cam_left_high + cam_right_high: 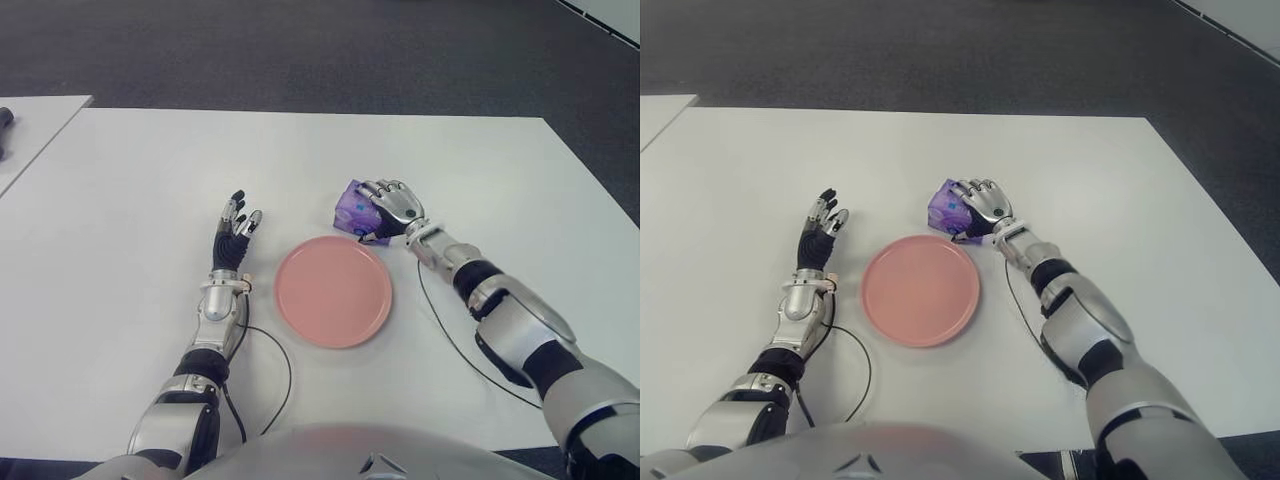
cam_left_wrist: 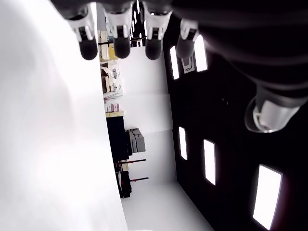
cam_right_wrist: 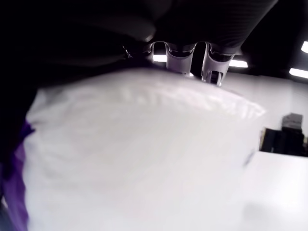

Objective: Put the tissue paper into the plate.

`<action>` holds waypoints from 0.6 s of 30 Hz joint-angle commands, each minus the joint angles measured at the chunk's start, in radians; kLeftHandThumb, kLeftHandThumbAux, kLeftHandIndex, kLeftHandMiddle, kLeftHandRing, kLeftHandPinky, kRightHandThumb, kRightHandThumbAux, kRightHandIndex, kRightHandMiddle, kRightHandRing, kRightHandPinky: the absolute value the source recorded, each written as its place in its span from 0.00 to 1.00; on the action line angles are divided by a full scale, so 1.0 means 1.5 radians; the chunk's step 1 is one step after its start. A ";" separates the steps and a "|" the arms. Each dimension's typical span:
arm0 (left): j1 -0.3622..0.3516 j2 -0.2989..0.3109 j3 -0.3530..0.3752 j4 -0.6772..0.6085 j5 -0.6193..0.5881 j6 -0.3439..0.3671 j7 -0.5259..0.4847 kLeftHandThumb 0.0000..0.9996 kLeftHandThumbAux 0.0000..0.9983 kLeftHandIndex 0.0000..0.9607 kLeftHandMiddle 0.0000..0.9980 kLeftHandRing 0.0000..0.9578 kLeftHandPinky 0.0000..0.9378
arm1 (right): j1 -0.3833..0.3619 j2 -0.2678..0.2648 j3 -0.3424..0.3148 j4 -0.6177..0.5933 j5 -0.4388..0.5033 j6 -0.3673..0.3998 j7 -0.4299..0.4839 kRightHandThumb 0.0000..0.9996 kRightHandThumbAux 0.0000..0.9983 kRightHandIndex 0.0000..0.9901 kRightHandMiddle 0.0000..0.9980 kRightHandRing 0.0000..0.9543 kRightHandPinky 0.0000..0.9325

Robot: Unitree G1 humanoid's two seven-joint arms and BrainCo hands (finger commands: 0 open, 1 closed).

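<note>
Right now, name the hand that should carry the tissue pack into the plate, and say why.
Right. The right hand is already curled over the purple tissue pack, just beyond the pink plate on its right side. The left hand shows left of the plate, fingers open, holding nothing.

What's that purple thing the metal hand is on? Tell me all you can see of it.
It is a small tissue paper pack in glossy purple wrapping with a pale patch, soft-looking. It lies on the white table, just beyond the pink plate on its far right side, not in it. The right hand covers it from above, fingers curled over it. The right wrist view shows it filling the palm.
</note>
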 commanded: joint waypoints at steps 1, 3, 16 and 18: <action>0.022 -0.007 -0.006 0.007 0.009 0.004 0.008 0.00 0.41 0.00 0.00 0.00 0.00 | 0.053 0.018 -0.016 0.016 0.016 0.007 0.017 0.73 0.70 0.44 0.75 0.78 0.80; 0.023 -0.007 -0.007 0.007 0.009 0.004 0.007 0.00 0.41 0.00 0.00 0.00 0.00 | 0.057 0.021 -0.025 0.015 0.020 0.015 0.011 0.73 0.70 0.44 0.77 0.80 0.80; 0.021 -0.008 -0.008 0.013 0.013 -0.005 0.011 0.00 0.41 0.00 0.00 0.00 0.00 | 0.073 0.020 -0.051 -0.014 0.027 0.005 0.006 0.74 0.71 0.45 0.83 0.85 0.83; 0.021 -0.009 -0.008 0.013 0.013 -0.006 0.012 0.00 0.41 0.00 0.00 0.00 0.00 | 0.076 0.019 -0.054 -0.017 0.029 -0.004 0.006 0.75 0.71 0.45 0.84 0.86 0.84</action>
